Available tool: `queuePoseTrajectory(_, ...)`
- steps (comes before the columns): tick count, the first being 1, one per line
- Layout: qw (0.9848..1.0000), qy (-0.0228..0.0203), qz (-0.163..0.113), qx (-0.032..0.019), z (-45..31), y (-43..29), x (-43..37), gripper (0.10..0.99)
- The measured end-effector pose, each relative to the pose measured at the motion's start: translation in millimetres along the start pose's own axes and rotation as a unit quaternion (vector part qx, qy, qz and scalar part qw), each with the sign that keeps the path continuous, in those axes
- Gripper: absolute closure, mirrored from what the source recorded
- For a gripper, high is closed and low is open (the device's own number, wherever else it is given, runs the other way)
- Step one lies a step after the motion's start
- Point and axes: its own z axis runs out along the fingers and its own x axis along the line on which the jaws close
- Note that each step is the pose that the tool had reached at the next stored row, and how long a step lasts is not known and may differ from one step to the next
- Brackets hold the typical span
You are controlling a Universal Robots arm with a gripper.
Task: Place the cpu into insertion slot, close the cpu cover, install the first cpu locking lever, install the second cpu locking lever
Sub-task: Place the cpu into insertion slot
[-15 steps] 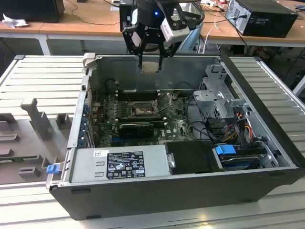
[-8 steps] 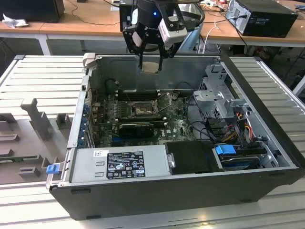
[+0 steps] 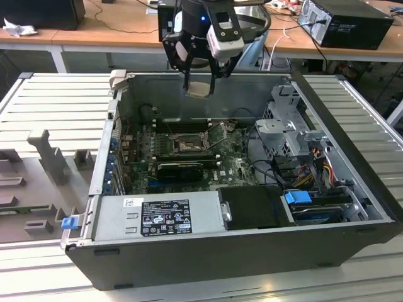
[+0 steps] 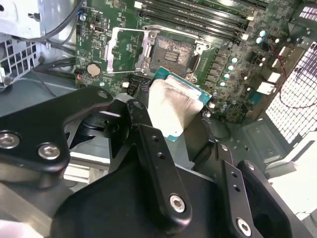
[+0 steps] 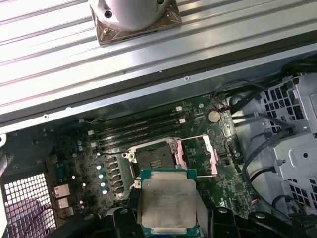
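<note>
My gripper (image 3: 199, 87) hangs above the back of the open computer case, shut on the cpu (image 3: 198, 90), a flat silvery square with a green rim. In both wrist views the cpu (image 4: 176, 106) (image 5: 168, 201) sits between the black fingers (image 4: 137, 116), tilted a little and well above the board. The insertion slot (image 3: 187, 145) (image 4: 173, 52) (image 5: 153, 159) lies open on the green motherboard, its dark centre bare. The cpu cover (image 4: 126, 49) (image 5: 195, 153) is swung up and lies to one side of the slot. Thin wire levers (image 5: 198, 137) stand raised beside it.
Long memory slots (image 5: 136, 130) run along the slot's far side and a long black card (image 3: 179, 168) lies on its near side. A grey power supply (image 3: 160, 217), a drive cage (image 3: 286, 132) with cables and the case walls (image 3: 208, 78) ring the board.
</note>
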Motion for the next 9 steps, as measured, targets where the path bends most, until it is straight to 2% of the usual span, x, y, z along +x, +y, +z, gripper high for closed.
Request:
queuePoseTrajectory(2,0.9998,-0.0018,0.021,-0.0004,0.4,0.0,0.0,0.561)
queuePoseTrajectory(9,0.9984,-0.0050,0.056,-0.0011,1.1,-0.1,0.0,0.561)
